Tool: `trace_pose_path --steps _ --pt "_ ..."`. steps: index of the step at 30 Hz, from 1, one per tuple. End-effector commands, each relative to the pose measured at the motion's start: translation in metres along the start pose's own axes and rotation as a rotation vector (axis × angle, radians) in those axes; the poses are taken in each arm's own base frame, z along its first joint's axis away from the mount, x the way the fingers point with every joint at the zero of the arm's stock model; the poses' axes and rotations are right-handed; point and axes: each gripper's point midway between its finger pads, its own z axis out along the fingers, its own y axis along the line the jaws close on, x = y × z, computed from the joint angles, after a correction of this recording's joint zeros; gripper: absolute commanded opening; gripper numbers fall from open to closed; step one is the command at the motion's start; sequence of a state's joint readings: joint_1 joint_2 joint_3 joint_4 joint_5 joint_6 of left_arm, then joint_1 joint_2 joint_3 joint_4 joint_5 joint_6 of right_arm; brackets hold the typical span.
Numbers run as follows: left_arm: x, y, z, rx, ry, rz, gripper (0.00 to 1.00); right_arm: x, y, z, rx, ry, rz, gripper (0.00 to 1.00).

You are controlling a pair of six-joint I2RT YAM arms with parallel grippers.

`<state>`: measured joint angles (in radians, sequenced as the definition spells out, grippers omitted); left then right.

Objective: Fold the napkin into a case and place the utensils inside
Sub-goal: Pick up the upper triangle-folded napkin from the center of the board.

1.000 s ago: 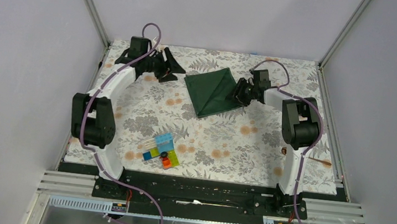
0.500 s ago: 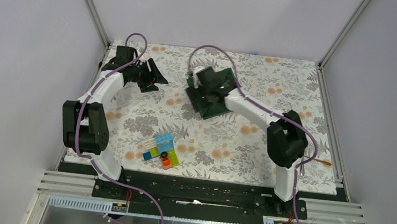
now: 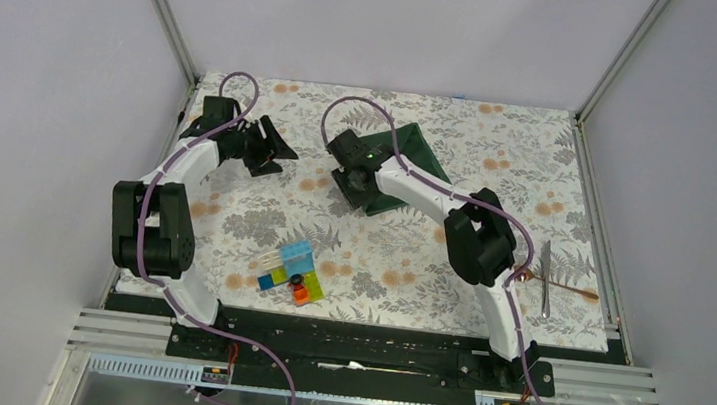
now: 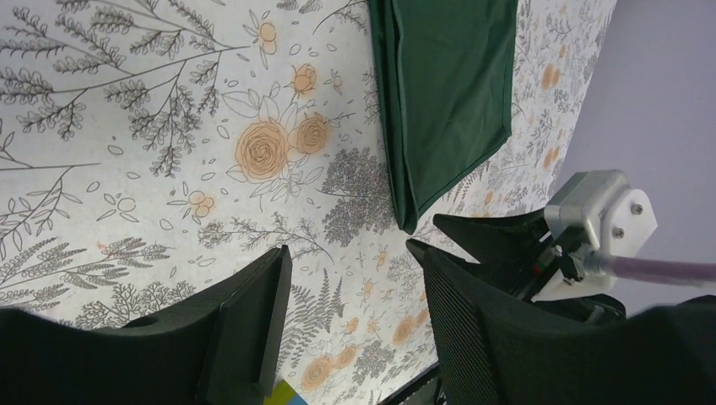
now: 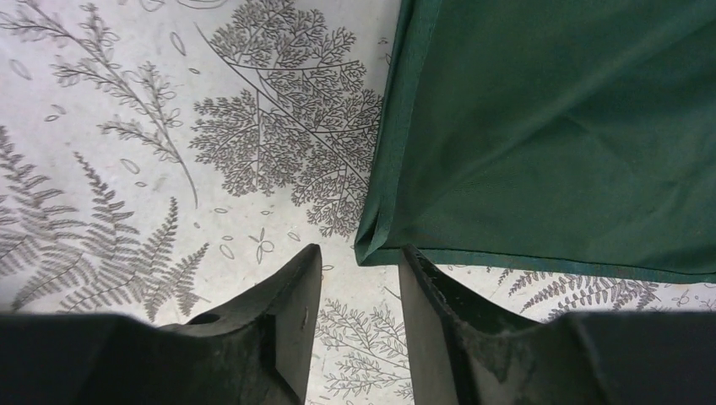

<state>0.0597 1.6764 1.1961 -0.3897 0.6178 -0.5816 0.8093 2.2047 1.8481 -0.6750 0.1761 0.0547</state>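
The folded napkin (image 3: 418, 151) lay upper centre on the tabletop (image 3: 501, 147), and the right jaws, narrow and empty at its lower-left corner, probably had to pinch only the top layer, while the left jaws stood wide and empty.

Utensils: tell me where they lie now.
Top view: the copper spoon and silver utensil lie crossed on the table near its right edge, towards the front, well apart from the napkin.
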Motion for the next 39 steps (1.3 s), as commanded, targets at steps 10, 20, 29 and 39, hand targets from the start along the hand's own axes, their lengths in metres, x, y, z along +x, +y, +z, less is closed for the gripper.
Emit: trace_pose_path --steps 10,20,29,39 --pt "-0.008 -0.011 -0.006 0.069 -0.036 0.031 0.63 0.014 -0.02 0.015 0.134 0.053 0.026 0.43" --pt "-0.006 -0.008 -0.003 0.068 -0.025 0.024 0.63 0.019 -0.033 0.014 0.204 0.058 0.004 0.4" --pt "-0.005 -0.008 -0.002 0.074 -0.019 0.022 0.63 0.006 -0.016 0.0 0.097 0.007 -0.047 0.55" --pt "-0.005 -0.009 -0.004 0.084 -0.02 0.022 0.63 -0.002 -0.01 0.007 0.101 0.017 -0.199 0.47"
